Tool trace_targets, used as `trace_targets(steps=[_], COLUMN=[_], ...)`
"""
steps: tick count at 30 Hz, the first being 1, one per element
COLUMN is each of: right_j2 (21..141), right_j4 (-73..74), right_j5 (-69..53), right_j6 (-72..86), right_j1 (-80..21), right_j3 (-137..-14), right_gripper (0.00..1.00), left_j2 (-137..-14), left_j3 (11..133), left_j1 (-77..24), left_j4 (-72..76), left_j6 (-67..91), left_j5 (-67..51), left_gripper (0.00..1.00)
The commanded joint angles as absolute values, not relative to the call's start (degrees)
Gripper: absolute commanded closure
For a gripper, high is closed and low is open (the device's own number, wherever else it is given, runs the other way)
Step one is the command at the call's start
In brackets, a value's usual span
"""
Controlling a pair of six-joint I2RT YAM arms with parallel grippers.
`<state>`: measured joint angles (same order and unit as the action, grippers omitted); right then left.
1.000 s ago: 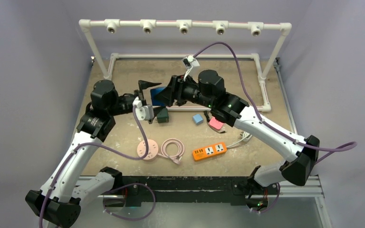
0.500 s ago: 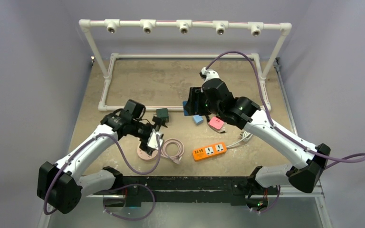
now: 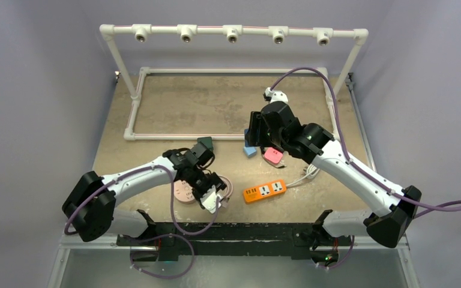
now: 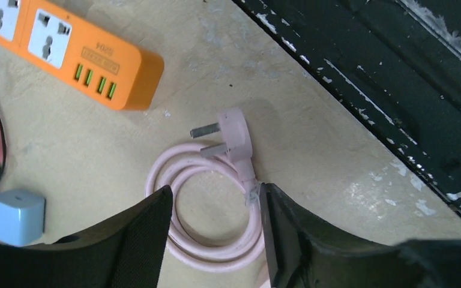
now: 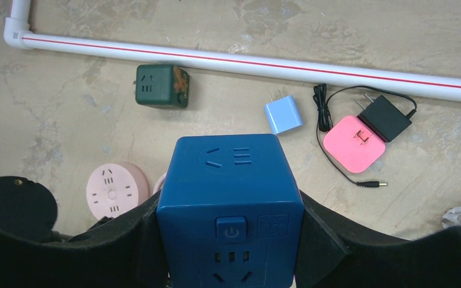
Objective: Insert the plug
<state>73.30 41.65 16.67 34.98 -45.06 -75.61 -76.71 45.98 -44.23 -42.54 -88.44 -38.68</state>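
Since the frame half a second back, we note the left arm has swung toward the near edge. Its claw [image 4: 213, 240], then near the green cube socket, now hangs over the coiled pink cable [image 4: 216, 258]. The right arm has drifted slightly toward 3 o'clock in the top view, with the same load.

Left claw: jaws apart, nothing between them. We see the cable loops on the desk [image 3: 174, 108] through the gap. The pink plug [image 4: 235, 133] lies flat on the desk at 12 o'clock from the gap, prongs pointing to 9 o'clock, and neither finger touches it. The orange power strip [image 4: 78, 51] sits at 10 o'clock, apart from the plug. The light blue adapter [image 4: 17, 216] is at 9 o'clock.

Right claw [image 5: 231, 240]: clamped on the blue cube socket [image 5: 231, 198], one finger on each side face; the cube appears lifted off the desk. From the cube in the wrist view:
- round pink socket at 9 o'clock
- green cube socket [image 5: 162, 86] at 11 o'clock
- light blue adapter at 1 o'clock
- pink square charger [image 5: 353, 144] at 2 o'clock, with the black adapter [image 5: 387, 117] touching its far corner

The white pipe [image 5: 246, 63] runs across beyond these.
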Motion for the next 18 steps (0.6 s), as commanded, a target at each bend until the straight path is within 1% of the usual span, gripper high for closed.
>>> trace_targets(steps=[1,2,3,4,14,16,18], right_j2=[70.9,71.05,71.13,71.23,71.91,72.27,72.62], right_j4=[40.08,40.08,40.08,40.08,38.85,38.77,38.64], right_j5=[18.79,18.74,18.66,18.56,17.59,17.41,17.38], right_j6=[35.79,35.48,35.13,35.0,34.14,33.74,33.43], right_j1=[-44.68,-44.63,-44.55,-44.49,-44.27,-44.21,-44.21], right_j3=[-75.94,-75.94,-75.98,-76.01,-76.06,-76.4,-76.67], right_gripper=[1.0,0.99,0.94,0.93,0.93,0.93,0.93], left_j2=[-77.74,-77.82,-77.93,-78.14,-81.45,-82.59,-84.77], left_j3=[44.34,43.92,43.54,43.06,41.05,41.56,42.81], left_j1=[-46.88,-47.49,-48.09,-48.47,-49.13,-49.71,-50.23], left_j4=[-38.71,-38.09,-37.5,-36.79,-30.06,-28.38,-27.66], left_j6=[-86.32,-85.24,-84.05,-83.07,-74.52,-72.17,-70.39], left_j5=[-37.87,-37.56,-37.15,-36.6,-31.58,-29.3,-26.43], left_gripper=[0.57,0.66,0.72,0.75,0.69,0.7,0.73])
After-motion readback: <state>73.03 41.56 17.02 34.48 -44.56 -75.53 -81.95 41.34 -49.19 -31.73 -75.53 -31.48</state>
